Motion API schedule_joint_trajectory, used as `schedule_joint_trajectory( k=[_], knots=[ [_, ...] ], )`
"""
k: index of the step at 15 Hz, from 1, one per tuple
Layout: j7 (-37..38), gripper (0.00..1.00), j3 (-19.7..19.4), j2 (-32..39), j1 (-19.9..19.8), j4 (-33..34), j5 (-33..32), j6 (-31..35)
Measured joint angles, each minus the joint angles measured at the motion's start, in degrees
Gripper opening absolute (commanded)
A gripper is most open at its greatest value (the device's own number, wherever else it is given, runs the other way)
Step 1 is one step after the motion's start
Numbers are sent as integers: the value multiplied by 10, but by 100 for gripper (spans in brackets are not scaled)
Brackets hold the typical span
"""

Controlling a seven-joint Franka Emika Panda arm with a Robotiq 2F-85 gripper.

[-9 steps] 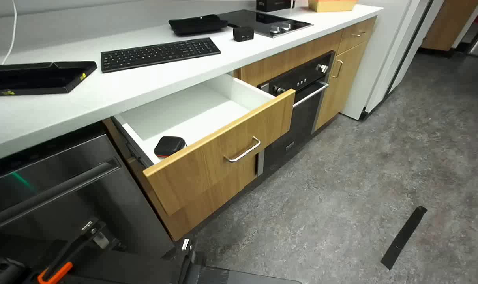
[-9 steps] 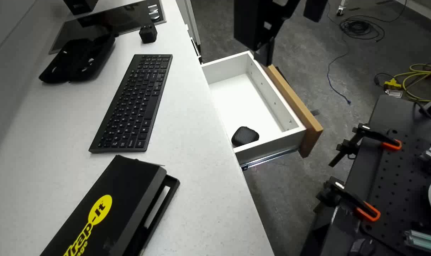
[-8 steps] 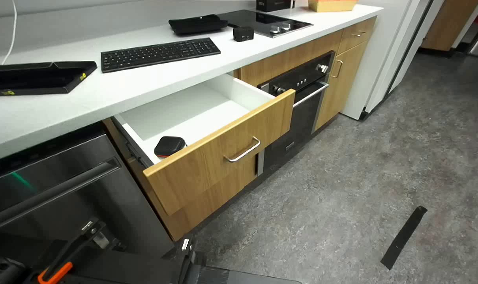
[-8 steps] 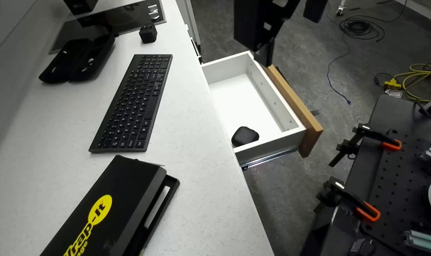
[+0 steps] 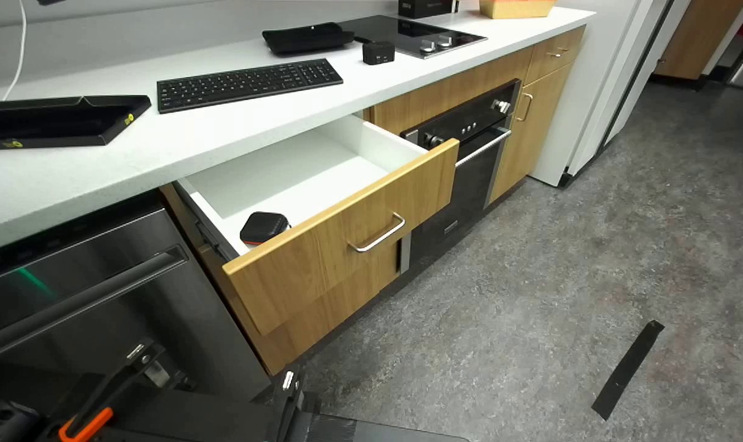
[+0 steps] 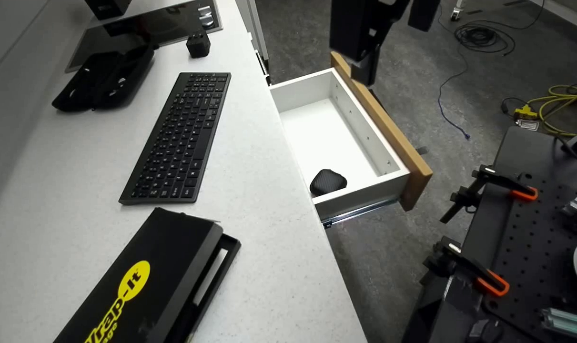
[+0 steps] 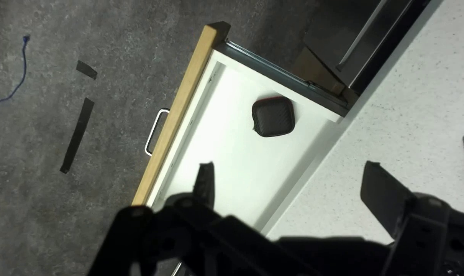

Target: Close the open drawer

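Note:
The drawer stands pulled out, with its oak-coloured front (image 5: 340,245), silver bar handle (image 5: 380,236) and white interior. Its front's top edge also shows in an exterior view (image 6: 393,136) and in the wrist view (image 7: 177,111), with the handle (image 7: 153,131) beyond it. A small black case (image 7: 274,117) lies inside, also seen in both exterior views (image 5: 264,227) (image 6: 328,183). My gripper (image 7: 289,165) is open and empty, its fingers wide apart above the drawer and counter edge. In an exterior view a finger (image 6: 366,66) overlaps the drawer front's far end; contact cannot be told.
The white counter (image 6: 269,267) overhangs the drawer's back and holds a keyboard (image 6: 178,138), a black box (image 6: 140,281) and a small black cube (image 6: 198,45). An oven (image 5: 463,184) and a steel appliance (image 5: 101,294) flank the drawer. A black table (image 6: 545,190) with clamps stands opposite.
In an exterior view my gripper has shifted right, uncovering the far end of the drawer front. A small dark shape has appeared at another view's top left edge. The drawer has not moved.

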Motion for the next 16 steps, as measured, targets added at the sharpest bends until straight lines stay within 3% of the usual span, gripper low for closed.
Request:
schedule_joint_trajectory(
  k=[3,8,12,16],
  knots=[
    [-72,100,-79,5,-10,-41,-1,44],
    [-134,100,-176,79,-79,-99,-21,137],
    [-144,100,-224,185,-140,-92,-48,198],
    [-152,100,-241,249,-150,-65,-48,215]
  ],
)
